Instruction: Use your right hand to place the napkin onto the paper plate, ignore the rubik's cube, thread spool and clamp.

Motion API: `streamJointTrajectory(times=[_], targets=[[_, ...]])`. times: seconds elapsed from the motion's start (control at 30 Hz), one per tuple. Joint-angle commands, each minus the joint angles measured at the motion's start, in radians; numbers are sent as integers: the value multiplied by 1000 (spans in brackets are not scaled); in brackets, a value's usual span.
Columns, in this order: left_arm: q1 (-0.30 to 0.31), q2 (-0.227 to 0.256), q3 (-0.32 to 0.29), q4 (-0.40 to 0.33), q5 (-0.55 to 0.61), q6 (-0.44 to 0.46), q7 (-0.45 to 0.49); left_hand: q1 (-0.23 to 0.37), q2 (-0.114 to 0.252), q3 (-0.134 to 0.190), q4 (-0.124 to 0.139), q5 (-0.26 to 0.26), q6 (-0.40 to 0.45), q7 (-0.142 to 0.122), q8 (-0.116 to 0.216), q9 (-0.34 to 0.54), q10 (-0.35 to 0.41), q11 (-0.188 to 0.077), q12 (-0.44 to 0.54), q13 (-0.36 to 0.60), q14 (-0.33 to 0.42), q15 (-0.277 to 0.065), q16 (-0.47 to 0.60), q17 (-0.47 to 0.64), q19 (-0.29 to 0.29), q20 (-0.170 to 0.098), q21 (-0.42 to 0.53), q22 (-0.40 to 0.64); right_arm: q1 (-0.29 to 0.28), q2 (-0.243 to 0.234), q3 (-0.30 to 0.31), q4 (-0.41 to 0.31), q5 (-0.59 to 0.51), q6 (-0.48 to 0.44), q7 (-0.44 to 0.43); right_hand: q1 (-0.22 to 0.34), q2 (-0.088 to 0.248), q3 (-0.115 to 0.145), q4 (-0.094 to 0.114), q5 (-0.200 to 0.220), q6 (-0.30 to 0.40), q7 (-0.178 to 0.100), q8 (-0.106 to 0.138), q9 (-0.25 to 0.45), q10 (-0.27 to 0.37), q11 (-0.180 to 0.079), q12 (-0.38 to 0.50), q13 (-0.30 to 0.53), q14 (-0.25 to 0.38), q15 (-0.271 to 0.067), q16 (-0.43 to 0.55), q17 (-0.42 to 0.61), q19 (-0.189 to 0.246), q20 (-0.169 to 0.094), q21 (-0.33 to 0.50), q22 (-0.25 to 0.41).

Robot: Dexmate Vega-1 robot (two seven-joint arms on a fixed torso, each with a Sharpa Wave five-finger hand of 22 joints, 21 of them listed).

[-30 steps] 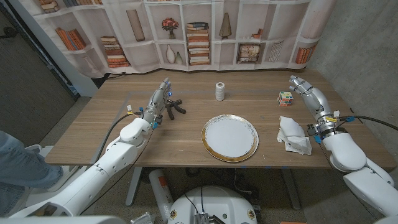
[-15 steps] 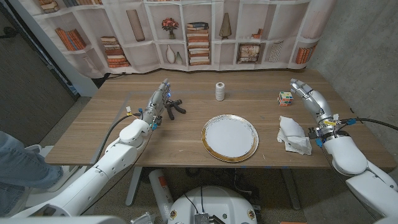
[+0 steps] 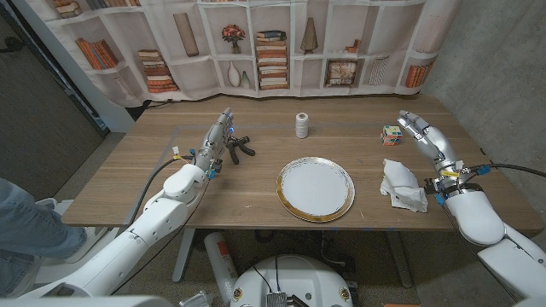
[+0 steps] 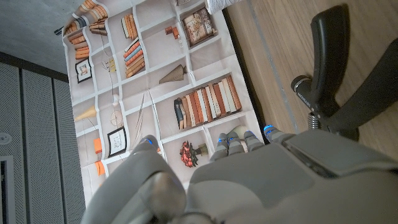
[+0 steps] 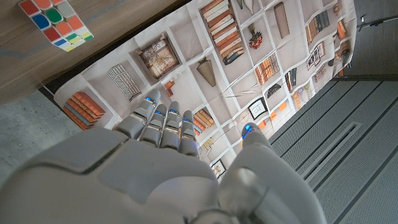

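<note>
1. Overhead, from the head view: a white crumpled napkin (image 3: 403, 186) is recorded on the wooden table (image 3: 256, 183), right of the gold-rimmed paper plate (image 3: 315, 188) and apart from it. The right hand (image 3: 423, 133) is held above the table beyond the napkin, fingers extended and apart, nothing grasped; a rubik's cube (image 3: 392, 134) is noted just beside it. A thread spool (image 3: 301, 125) is placed behind the plate. The left hand (image 3: 218, 137) is raised with fingers straight and empty, next to the black clamp (image 3: 239, 147).
2. Left wrist view: the clamp (image 4: 339, 87) is seen on the wood past the hand's back (image 4: 261, 180).
3. Right wrist view: the hand's (image 5: 155, 162) fingers are shown spread; the cube (image 5: 55, 22) is logged on the table.
</note>
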Motion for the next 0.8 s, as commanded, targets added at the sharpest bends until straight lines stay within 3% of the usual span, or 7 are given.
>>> streamJointTrajectory(times=[0.03,0.57,0.8], targets=[[8,4,-1,-12,5,-2,4,8,6,-8,0,4,0,0,0,5,1,-2,-3,6,4,0,-1,2,-18,3,0,4,-26,15,20,-16,-63,-8,-22,8,1,2,-7,5,8,-2,7,3,-5,3,-4,5,8,2,-1,3,11,-6,-2,1],[9,-1,0,-5,4,-3,5,10,8,-10,0,4,3,0,0,5,1,-2,-3,6,3,-1,-2,2,-18,3,0,4,-50,32,38,-36,-186,-32,-74,10,2,1,-10,10,19,-7,8,4,-3,0,-5,6,17,-5,0,3,21,-7,-6,1],[16,-6,-8,4,-8,-23,-4,11,9,-11,0,4,7,0,1,5,5,0,-2,6,7,1,0,2,-18,3,0,4,-72,41,49,-74,-254,-92,-102,11,3,1,-12,12,17,-9,7,4,-3,-1,-5,6,19,-7,-1,3,24,-8,-8,2]])
